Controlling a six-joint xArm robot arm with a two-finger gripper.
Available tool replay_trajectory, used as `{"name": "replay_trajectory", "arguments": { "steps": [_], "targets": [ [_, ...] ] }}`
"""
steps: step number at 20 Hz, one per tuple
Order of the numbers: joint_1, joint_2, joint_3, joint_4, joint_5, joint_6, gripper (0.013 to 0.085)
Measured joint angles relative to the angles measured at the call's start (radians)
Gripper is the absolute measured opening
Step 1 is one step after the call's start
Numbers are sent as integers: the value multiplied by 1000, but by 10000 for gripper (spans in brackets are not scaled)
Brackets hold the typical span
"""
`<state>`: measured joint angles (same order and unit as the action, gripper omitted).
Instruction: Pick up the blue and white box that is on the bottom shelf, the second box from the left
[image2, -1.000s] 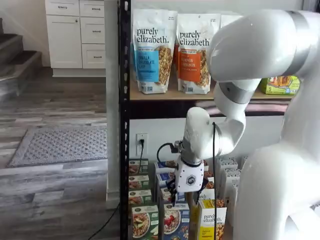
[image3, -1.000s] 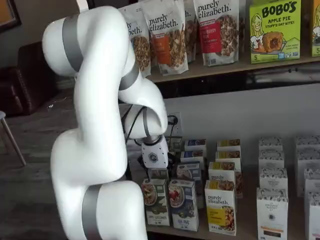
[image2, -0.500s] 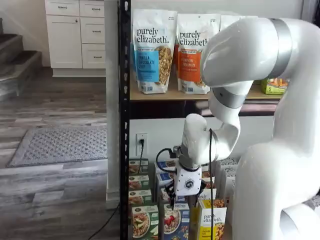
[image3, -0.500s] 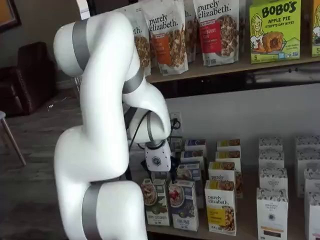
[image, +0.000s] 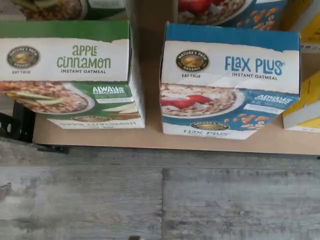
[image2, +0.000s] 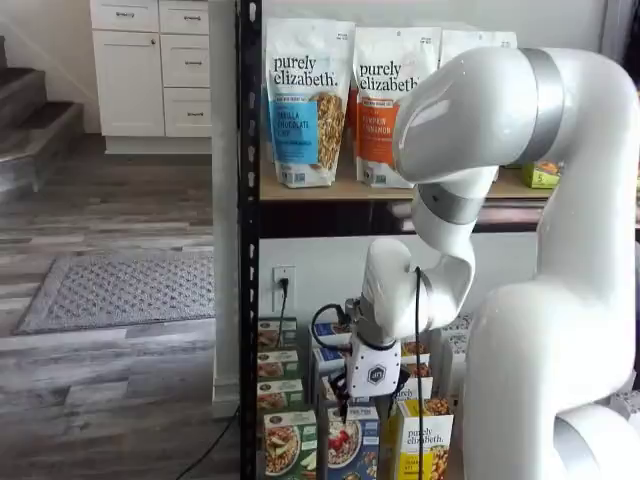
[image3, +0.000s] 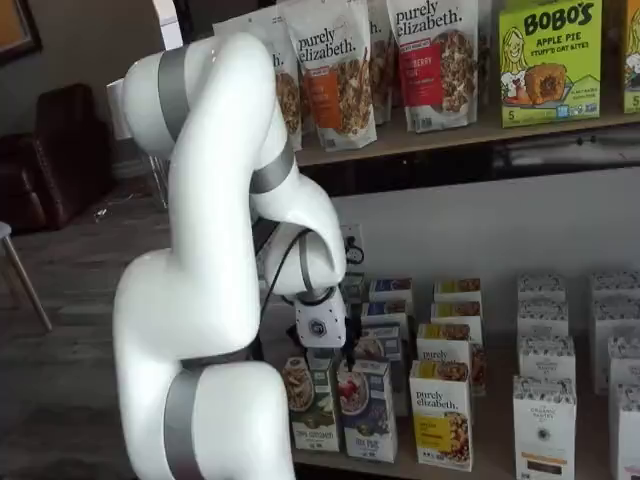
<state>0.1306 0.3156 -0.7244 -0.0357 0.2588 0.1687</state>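
The blue and white box (image: 230, 82), marked Flax Plus, stands upright at the front of the bottom shelf (image: 150, 141), with nothing touching it in the wrist view. In both shelf views it (image2: 352, 445) (image3: 366, 410) stands between a green box and a yellow one. My gripper (image2: 368, 400) (image3: 322, 352) hangs just above and slightly in front of the blue box, its white body pointing down. It is open and holds nothing. Its black fingers show only partly against the boxes behind.
A green Apple Cinnamon box (image: 70, 75) (image2: 283, 445) stands to the left of the blue one, a yellow purely elizabeth box (image2: 425, 448) (image3: 441, 415) to its right. More rows stand behind. A black rack post (image2: 248, 240) rises at the left. Granola bags (image2: 305, 100) fill the upper shelf.
The arm has folded lower, bringing the gripper down closer to the front row of boxes. The boxes have not moved.
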Motion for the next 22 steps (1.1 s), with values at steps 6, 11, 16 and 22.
{"name": "replay_trajectory", "arguments": {
  "steps": [6, 11, 16, 22],
  "targets": [
    [-3, 41, -21, -11, -26, 7, 850],
    [-2, 80, -47, -27, -36, 23, 850],
    [0, 130, -78, -57, -64, 55, 850],
    [-8, 167, -105, -112, -84, 102, 850]
  ]
}}
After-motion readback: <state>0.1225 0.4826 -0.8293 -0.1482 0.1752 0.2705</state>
